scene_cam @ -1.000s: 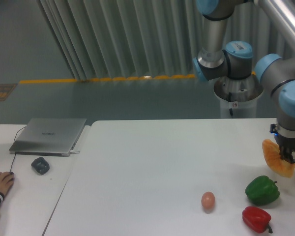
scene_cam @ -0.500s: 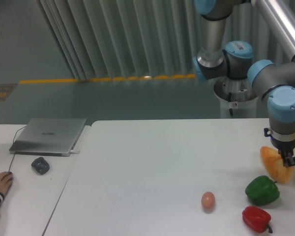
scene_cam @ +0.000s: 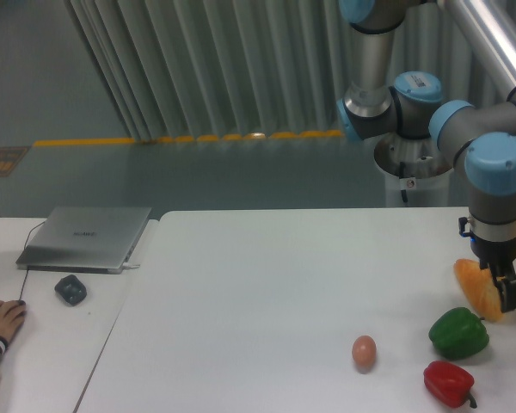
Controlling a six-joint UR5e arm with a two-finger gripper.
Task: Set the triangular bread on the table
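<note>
Since a second ago, your arm has carried the triangular bread (scene_cam: 476,286) a little leftward and rotated the wrist, so the hand (scene_cam: 501,295) now sits at the right edge of the frame, open by the bread's right side. That bread rests on the bench (scene_cam: 258,284), just up and right of the green pepper (scene_cam: 458,333). Watch that pepper: the wedge is already set down beside it, and the red pepper (scene_cam: 448,383) lies close below. The bread looks golden orange, rounded at its corners.
</note>
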